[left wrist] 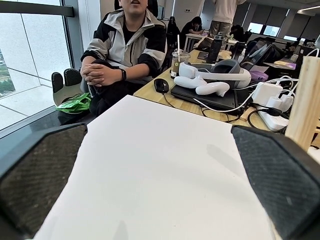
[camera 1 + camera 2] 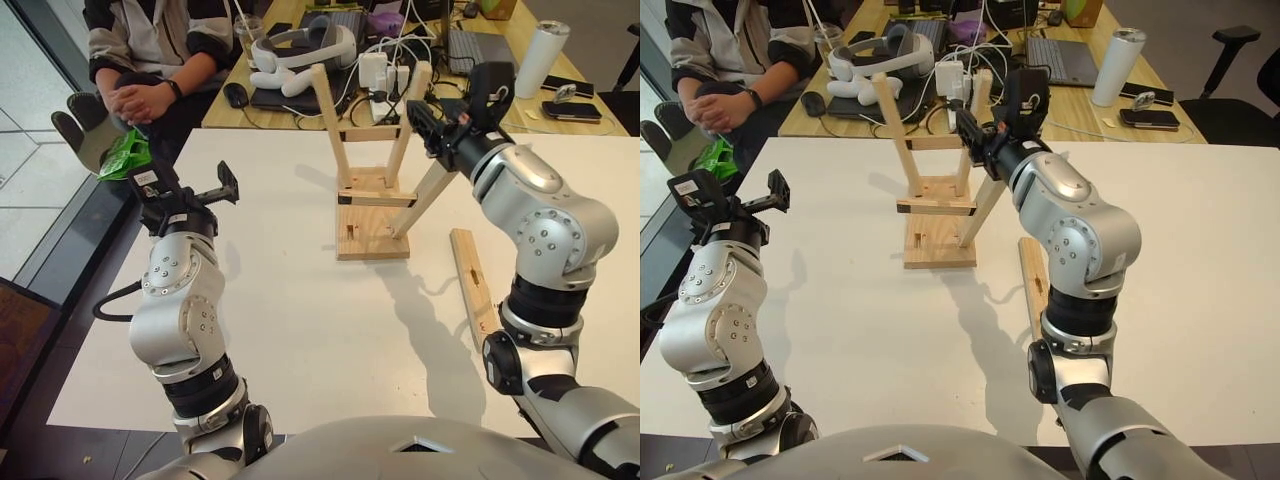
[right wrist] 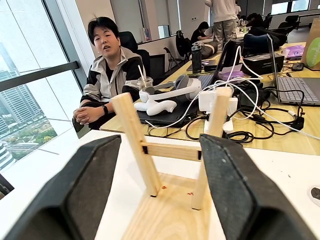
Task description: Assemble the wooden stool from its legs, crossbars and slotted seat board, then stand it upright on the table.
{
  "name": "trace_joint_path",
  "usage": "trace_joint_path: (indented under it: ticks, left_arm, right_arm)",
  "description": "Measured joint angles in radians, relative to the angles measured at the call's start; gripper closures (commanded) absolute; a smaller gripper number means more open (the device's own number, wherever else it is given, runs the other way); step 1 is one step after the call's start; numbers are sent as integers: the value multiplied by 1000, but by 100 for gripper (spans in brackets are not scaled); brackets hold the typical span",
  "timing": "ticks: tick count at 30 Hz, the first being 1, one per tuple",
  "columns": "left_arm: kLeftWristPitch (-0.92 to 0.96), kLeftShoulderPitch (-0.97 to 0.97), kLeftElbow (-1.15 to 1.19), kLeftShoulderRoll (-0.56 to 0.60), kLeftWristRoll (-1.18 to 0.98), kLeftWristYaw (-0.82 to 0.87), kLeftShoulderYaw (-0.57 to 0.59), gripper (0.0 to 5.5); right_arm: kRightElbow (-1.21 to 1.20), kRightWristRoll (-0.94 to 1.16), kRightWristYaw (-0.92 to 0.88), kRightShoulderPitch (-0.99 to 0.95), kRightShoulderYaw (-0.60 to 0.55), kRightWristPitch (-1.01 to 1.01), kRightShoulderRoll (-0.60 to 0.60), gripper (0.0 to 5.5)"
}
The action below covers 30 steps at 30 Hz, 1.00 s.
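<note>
The slotted seat board [image 2: 372, 240] lies flat on the white table [image 2: 300, 330]. Two legs [image 2: 328, 120] stand up from it, joined about halfway up by a crossbar [image 2: 368, 133]. A third leg [image 2: 425, 198] slants up from the board's right side, with a lower crossbar [image 2: 375, 198] beside it. My right gripper [image 2: 422, 118] hovers open at the top of the upright right leg, its fingers [image 3: 235, 200] framing the two legs and holding nothing. A loose leg [image 2: 473, 280] lies flat on the table under the right arm. My left gripper [image 2: 190, 185] is open and holds nothing, over the table's left side.
A wooden desk [image 2: 520, 110] abuts the table's far edge, crowded with a headset [image 2: 300, 45], a power strip with cables [image 2: 375, 75], a mouse [image 2: 236, 94], a tumbler [image 2: 535, 55] and phones. A seated person [image 2: 150, 60] is at the far left, by a green bag [image 2: 125, 155].
</note>
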Motion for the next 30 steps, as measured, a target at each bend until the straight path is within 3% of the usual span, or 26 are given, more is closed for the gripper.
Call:
trace_joint_path:
  ticks: [9, 16, 21, 23, 26, 30]
  left_arm:
    - [-96, 53, -49, -10, 8, -43, -84, 10]
    - [-229, 236, -100, -61, -6, -100, -198, 10]
    - [-292, 376, -146, -64, 23, -107, -272, 10]
    - [-301, 383, -158, -60, 34, -105, -281, 10]
    - [-300, 378, -165, -55, 43, -105, -291, 10]
    - [-296, 349, -166, -43, 53, -104, -290, 10]
  right_arm:
    - [0, -22, 4, 17, 1, -221, 64, 259]
    - [-273, -54, -23, 66, 18, -307, 34, 259]
    - [-457, -40, -61, 360, -79, -94, -31, 188]
    - [-502, -24, -60, 520, -76, 101, -53, 158]
    - [-546, 36, -31, 701, -50, 378, -35, 158]
    - [-558, 18, -17, 721, -113, 516, -31, 138]
